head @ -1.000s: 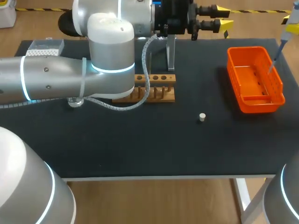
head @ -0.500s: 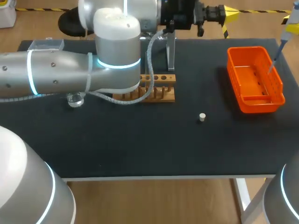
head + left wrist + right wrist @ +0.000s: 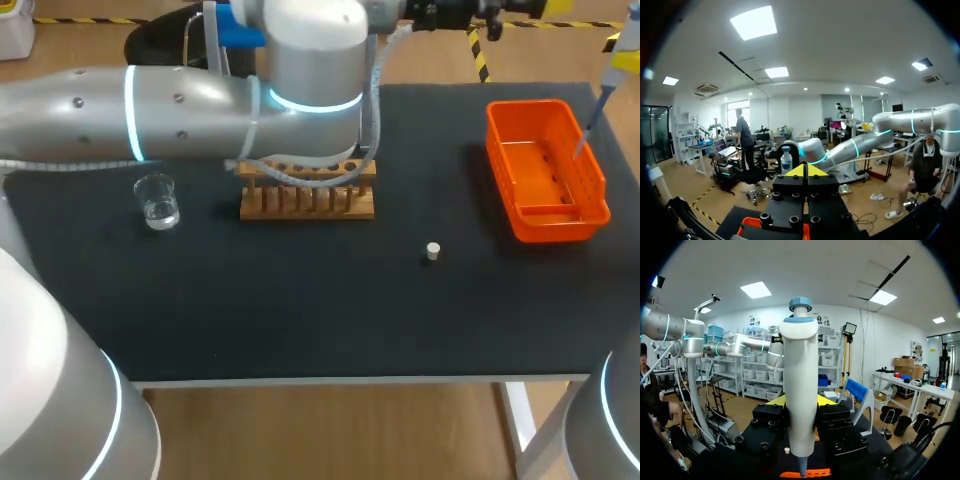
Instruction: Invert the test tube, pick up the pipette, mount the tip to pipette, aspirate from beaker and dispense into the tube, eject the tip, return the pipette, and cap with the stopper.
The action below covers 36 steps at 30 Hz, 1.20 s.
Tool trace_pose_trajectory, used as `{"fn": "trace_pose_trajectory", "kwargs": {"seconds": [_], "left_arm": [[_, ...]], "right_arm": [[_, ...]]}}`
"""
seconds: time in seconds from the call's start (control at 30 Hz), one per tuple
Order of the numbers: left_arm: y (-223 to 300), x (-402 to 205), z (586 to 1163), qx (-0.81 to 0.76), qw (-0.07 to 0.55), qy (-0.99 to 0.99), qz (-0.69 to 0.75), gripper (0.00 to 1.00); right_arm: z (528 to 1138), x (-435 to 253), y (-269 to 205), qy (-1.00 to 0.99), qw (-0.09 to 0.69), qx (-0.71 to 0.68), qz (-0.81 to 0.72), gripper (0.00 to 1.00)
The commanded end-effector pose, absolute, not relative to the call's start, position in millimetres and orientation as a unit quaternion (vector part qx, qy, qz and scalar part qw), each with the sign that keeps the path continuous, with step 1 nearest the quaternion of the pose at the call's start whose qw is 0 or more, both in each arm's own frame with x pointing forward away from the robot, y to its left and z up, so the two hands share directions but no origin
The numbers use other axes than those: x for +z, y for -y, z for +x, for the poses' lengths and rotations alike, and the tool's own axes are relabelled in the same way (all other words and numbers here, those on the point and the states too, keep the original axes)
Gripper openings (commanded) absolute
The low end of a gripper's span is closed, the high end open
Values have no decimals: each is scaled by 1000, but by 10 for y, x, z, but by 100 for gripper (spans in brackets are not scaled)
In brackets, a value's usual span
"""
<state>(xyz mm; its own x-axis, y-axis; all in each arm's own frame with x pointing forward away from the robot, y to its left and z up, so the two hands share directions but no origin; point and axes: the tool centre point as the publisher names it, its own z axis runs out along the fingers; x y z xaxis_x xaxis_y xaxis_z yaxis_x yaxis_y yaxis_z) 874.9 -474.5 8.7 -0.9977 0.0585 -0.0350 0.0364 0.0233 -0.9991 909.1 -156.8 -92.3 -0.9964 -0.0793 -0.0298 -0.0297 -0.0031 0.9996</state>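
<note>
Right gripper clasps the smooth white cylindrical pipette — left gripper pinched closed.

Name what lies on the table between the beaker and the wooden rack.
Nothing: the head view shows only bare black table between the beaker and the wooden rack.

Lab: beaker, tube rack, pipette.

On the black table: beaker, rack, stopper, orange basket.
</note>
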Motion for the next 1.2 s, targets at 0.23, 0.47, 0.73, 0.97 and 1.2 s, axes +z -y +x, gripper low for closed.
{"fn": "trace_pose_trajectory", "kwargs": {"seconds": [0.23, 0.47, 0.73, 0.97, 1.2], "left_arm": [[5217, 65, 8891, 702, 8, 711, -50, 0], [5339, 108, 8922, 698, -6, 713, -65, 0], [5437, 112, 8943, 693, -6, 717, -73, 0], [5516, 49, 9008, 693, 6, 717, -73, 0], [5578, 35, 9053, 691, 15, 719, -71, 0]], "right_arm": [[9079, -912, 1566, 707, 17, -706, 38, 0], [9079, -912, 1566, 707, 17, -706, 38, 0], [9079, -912, 1566, 707, 17, -706, 38, 0], [9079, -912, 1566, 707, 17, -706, 38, 0], [9079, -912, 1566, 707, 17, -706, 38, 0]]}}
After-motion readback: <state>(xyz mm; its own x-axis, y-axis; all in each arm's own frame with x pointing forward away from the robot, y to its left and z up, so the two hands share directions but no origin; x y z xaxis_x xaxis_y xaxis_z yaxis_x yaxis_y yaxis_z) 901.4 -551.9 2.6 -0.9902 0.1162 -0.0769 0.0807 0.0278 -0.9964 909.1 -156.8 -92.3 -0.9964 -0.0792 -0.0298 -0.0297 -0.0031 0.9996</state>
